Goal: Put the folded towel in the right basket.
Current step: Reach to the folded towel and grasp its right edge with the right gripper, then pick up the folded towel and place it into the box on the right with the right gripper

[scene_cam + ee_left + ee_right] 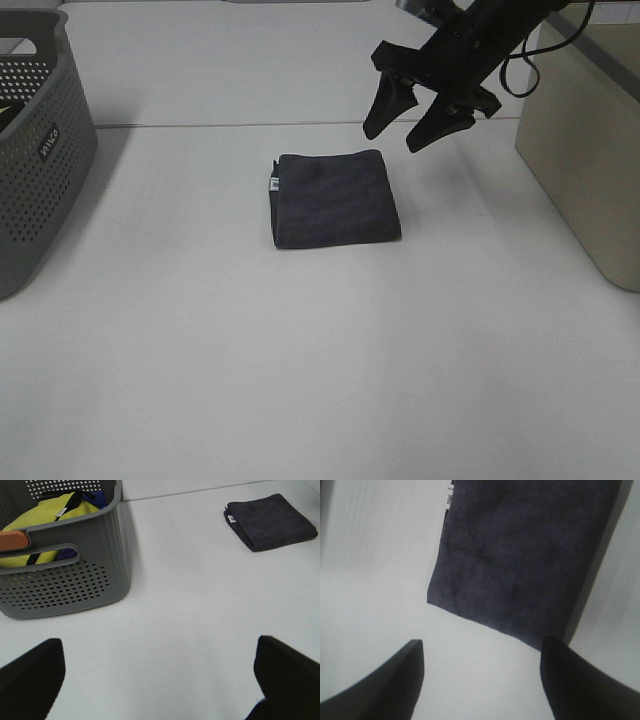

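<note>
plush, dark, squarish folded towel [335, 198] lies flat near splayed right gripper [391, 142].

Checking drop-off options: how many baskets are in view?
2: a grey perforated basket on the far left, with clothes inside, and a beige basket on the far right, partly out of frame.

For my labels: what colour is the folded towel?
The towel is dark grey, with a small white tag; clearest in the exterior high view.
</note>
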Robot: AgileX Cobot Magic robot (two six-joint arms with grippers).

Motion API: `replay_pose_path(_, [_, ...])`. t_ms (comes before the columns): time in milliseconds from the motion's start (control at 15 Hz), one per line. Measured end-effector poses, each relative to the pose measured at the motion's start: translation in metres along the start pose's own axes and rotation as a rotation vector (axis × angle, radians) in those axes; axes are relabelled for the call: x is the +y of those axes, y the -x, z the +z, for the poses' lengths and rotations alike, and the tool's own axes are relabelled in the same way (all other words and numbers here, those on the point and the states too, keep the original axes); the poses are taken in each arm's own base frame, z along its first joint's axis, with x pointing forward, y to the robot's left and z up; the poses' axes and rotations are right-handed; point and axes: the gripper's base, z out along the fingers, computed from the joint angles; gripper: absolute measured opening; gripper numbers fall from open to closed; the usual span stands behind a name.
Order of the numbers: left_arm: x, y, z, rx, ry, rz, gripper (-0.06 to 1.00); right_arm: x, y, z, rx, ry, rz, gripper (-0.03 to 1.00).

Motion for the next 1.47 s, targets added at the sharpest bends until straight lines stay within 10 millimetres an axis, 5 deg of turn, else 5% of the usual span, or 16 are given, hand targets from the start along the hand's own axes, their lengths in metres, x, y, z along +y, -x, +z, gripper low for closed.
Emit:
replay_pose_path(267, [0.0, 0.0, 0.0, 0.0, 0.0, 0.0, 0.98, -0.023, 0.019, 0.046, 0.026, 0.014, 0.023, 0.64])
replay_pose_path(600, [0.0, 0.0, 0.0, 0.0, 0.0, 0.0, 0.98, -0.059, 0.02, 0.097, 0.067, 0.011, 0.063, 0.64])
replay_pose_path(933, [0.0, 0.0, 0.0, 0.0, 0.0, 0.0, 0.98, -0.064, 0.018, 0.107, 0.071, 0.053, 0.093, 0.62])
replay_pose_path(1067, [0.0, 0.0, 0.0, 0.0, 0.0, 0.0, 0.98, -0.065, 0.016, 0.112, 0.073, 0.08, 0.093, 0.47])
replay_pose_path(1267, [0.0, 0.0, 0.0, 0.0, 0.0, 0.0, 0.98, -0.067, 0.014, 0.118, 0.081, 0.09, 0.093, 0.07])
replay_pose_path(1467, [0.0, 0.0, 0.0, 0.0, 0.0, 0.0, 0.98, -0.065, 0.014, 0.118, 0.081, 0.116, 0.063, 0.04])
